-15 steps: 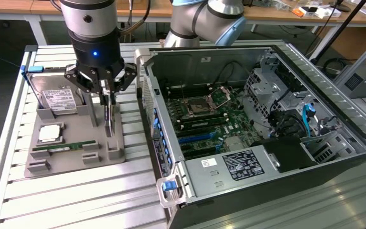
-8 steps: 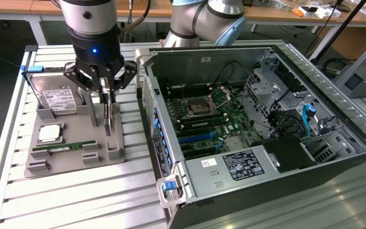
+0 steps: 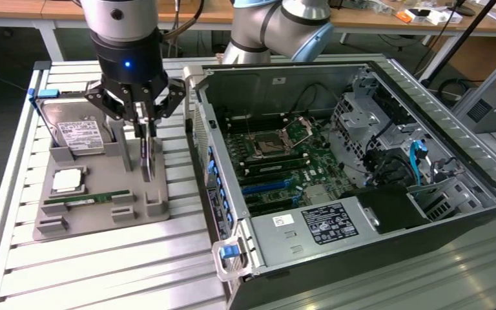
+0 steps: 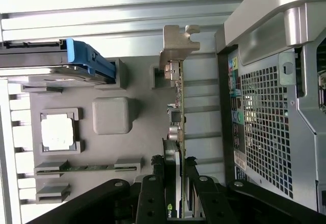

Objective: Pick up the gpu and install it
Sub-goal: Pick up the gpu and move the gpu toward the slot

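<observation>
I've got the fingers (image 4: 152, 196) pinching the gpu (image 4: 177, 102) upright at its gray holder (image 3: 101, 194), nothing's in the pc case (image 3: 257, 84) yet.

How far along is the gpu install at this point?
Done: the fingers of the gripper are closed on the upper edge of the gpu. In hand: the card stands on edge at the grey holder; whether it has lifted clear is not visible. Left: the card is outside the open computer case, not installed.
</observation>
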